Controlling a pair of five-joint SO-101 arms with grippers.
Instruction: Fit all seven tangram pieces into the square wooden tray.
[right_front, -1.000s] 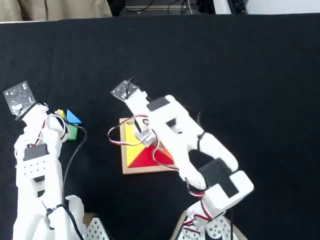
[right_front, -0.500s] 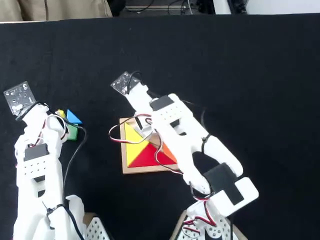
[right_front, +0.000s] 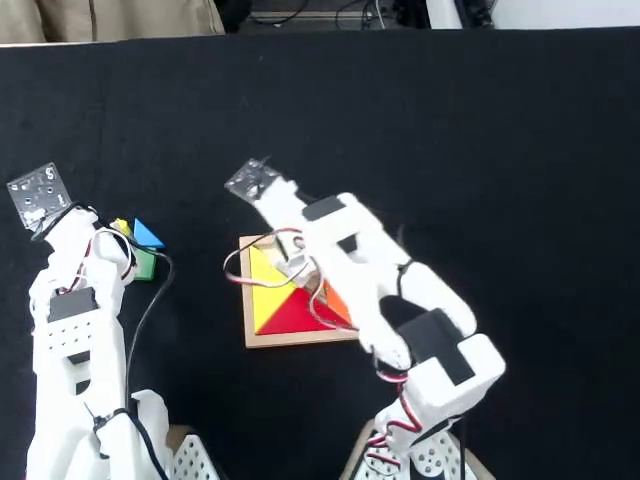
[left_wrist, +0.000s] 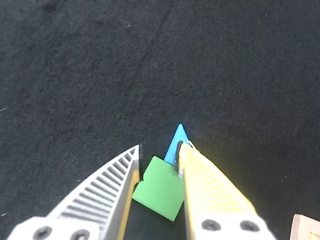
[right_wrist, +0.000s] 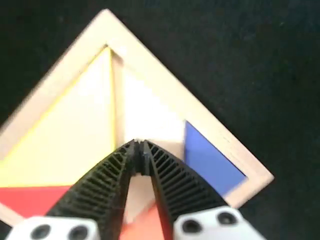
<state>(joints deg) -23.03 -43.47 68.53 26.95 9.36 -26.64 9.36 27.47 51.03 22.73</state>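
We see left gripper (left_wrist: 159, 150) fingers apart, straddling green square piece (left_wrist: 159, 187), small blue triangle (left_wrist: 175, 143) just beyond. Right gripper (right_wrist: 138, 146) tips together over square wooden tray (right_wrist: 150, 64), beside yellow triangle (right_wrist: 65, 135).

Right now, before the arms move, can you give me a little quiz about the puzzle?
1. Fill in: the big triangle beside the red triangle in the wooden tray is ___.
2. Which one is shut? A the left end effector, B the right end effector.
3. True or false: the green square lies inside the wooden tray.

Key: 1 yellow; 2 B; 3 false, it lies on the black table between the left end effector's open fingers.
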